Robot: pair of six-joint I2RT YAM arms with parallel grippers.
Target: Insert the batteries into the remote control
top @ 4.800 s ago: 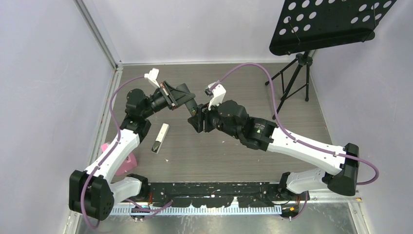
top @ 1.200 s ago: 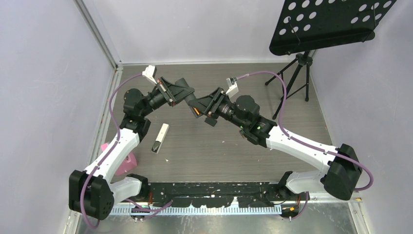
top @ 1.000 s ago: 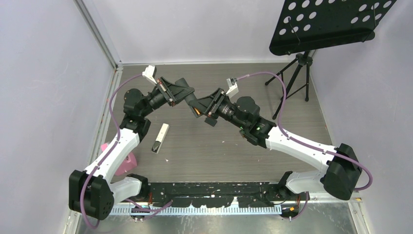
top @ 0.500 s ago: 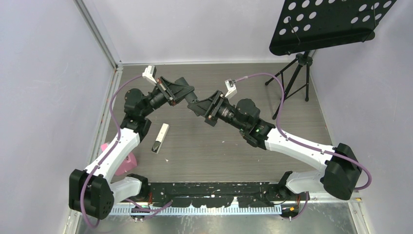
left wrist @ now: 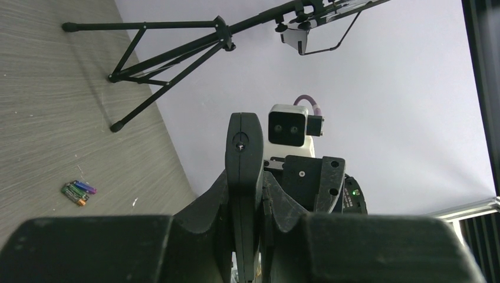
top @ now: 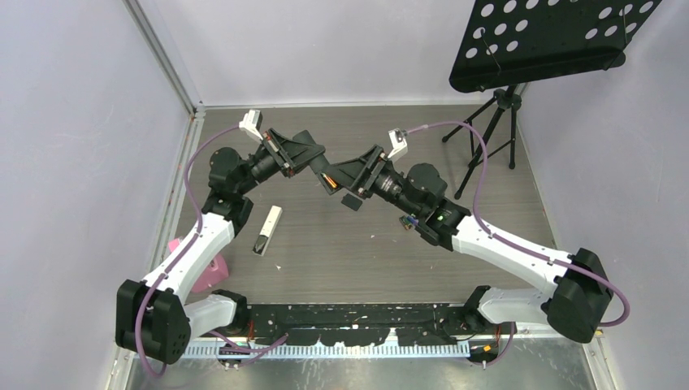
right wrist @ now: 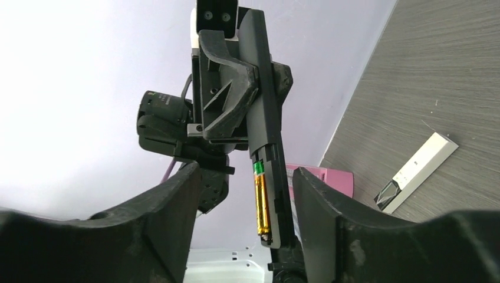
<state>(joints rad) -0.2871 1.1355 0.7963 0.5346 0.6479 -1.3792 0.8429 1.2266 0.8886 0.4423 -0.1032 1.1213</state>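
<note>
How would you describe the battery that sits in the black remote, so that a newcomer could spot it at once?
Above the middle of the table, the left gripper clamps a black remote in mid-air. In the open compartment at its free end lies one battery, orange-gold with a green tip. Unlike the loose batteries lying together on the table, it is seated in the remote.

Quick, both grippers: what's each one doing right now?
Left gripper: closed, holding the slim black remote control.
Right gripper: open, holding nothing; fingers either side of the orange-gold cylindrical battery seated in it.
</note>
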